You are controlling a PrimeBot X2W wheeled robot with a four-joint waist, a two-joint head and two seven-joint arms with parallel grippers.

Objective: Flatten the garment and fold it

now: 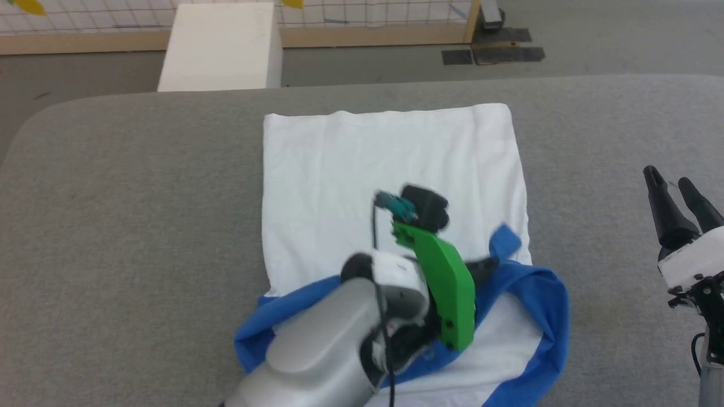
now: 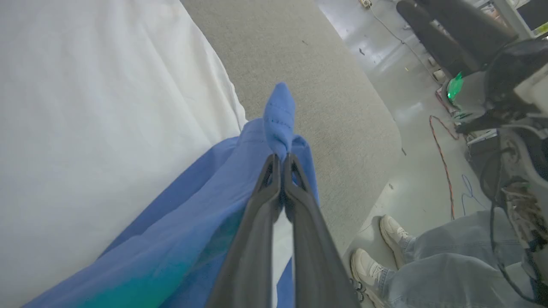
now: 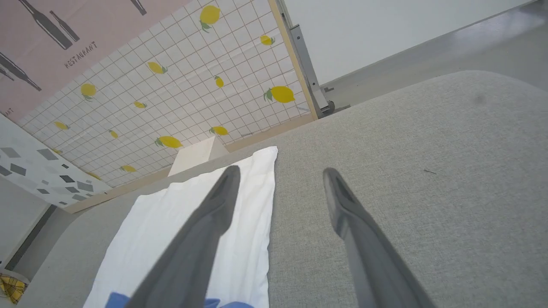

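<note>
The garment lies on the grey table, its white body spread flat toward the far side. Its blue sleeves and shoulder band are bunched at the near end. My left gripper reaches across the near part and is shut on the blue sleeve, whose tip sticks up past the fingers. In the left wrist view the left gripper pinches that blue cloth, with the white body beside it. My right gripper stands open and holds nothing over bare table, right of the garment. The right gripper points along the garment's right edge.
A white box stands on the floor beyond the table's far edge, before a lemon-patterned tiled panel. A person's feet in white shoes and cables are on the floor off the table's right side.
</note>
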